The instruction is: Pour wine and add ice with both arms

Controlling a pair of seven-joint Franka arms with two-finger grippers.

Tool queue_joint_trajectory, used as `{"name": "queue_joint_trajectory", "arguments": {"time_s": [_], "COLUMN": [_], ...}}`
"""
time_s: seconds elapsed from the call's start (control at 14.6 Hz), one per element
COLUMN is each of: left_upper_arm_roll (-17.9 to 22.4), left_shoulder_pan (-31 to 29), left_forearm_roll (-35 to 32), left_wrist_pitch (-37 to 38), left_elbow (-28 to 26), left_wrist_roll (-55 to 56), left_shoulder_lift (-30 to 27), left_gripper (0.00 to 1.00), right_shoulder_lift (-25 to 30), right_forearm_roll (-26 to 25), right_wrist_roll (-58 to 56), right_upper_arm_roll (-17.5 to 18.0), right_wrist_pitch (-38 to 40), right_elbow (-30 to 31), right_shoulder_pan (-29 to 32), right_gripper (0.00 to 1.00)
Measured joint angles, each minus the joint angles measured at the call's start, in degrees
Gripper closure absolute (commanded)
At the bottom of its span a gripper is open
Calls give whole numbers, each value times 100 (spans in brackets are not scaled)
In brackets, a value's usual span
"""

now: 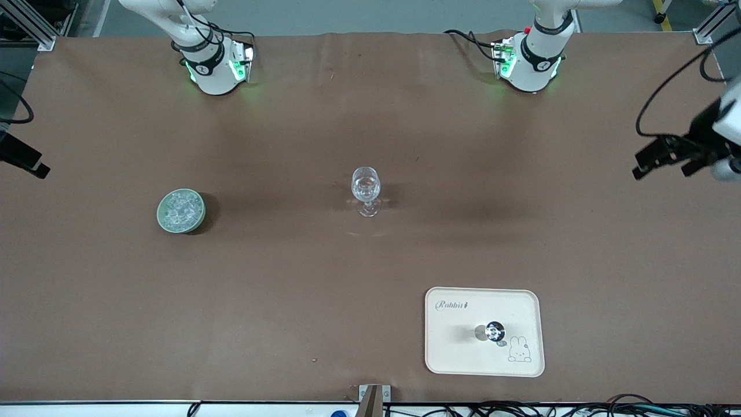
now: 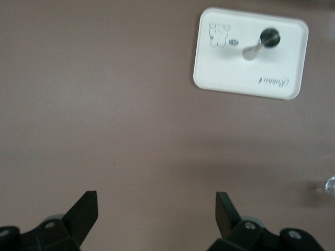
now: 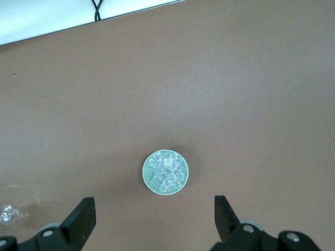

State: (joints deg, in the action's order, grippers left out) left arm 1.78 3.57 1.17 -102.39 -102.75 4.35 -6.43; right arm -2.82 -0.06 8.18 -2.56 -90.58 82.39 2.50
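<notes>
A green bowl [image 1: 162, 215] heaped with clear ice [image 1: 182, 208] sits toward the right arm's end. A clear stemmed glass [image 1: 366, 188] stands mid-table. A small silver stemmed cup stands upright on a cream rabbit tray [image 1: 463, 359], nearer the front camera. My left gripper [image 1: 660, 172] is open and empty, high at the left arm's end; its wrist view [image 2: 157, 209] shows the tray [image 2: 230, 73] and cup [image 2: 270, 36]. My right gripper [image 3: 154, 214] is open and empty, high over the table beside the ice [image 3: 167, 170].
The brown table top runs wide between the three things. Cables and a metal bracket [image 1: 373, 397] lie along the table edge nearest the front camera. A black part [image 1: 26, 157] shows at the right arm's end of the table.
</notes>
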Motion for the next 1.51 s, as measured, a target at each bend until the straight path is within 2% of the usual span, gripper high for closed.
{"name": "queue_joint_trajectory", "arguments": {"time_s": [0.14,0.34,0.48,0.69,0.82,1.24,1.51], "left_upper_arm_roll": [-24,-51,-64,-67,-67,-70,-146], "left_shoulder_pan": [64,125,172,187,186,174,174], "left_forearm_roll": [-35,-40,-40,-40,-40,-41,-41], "left_wrist_pitch": [-53,-114,-65,480,622,684,587], "left_elbow": [-442,-569,-384,498,864,928,746], "left_wrist_roll": [0,0,3,13,42,79,210], "left_shoulder_lift": [-386,-475,-351,281,619,749,572], "left_gripper": [1,1,1,1,1,1,1], "right_shoulder_lift": [0,0,0,0,0,0,0], "right_forearm_roll": [2,5,5,5,5,5,5], "right_wrist_roll": [-1,-2,-10,-20,-26,-33,-35], "right_upper_arm_roll": [8,14,20,33,43,49,50], "right_wrist_pitch": [0,-2,-2,-2,-2,-2,-2], "right_elbow": [0,0,1,0,0,0,2], "right_shoulder_pan": [0,0,0,-2,-8,-17,-17], "right_gripper": [0,0,0,0,0,0,0]}}
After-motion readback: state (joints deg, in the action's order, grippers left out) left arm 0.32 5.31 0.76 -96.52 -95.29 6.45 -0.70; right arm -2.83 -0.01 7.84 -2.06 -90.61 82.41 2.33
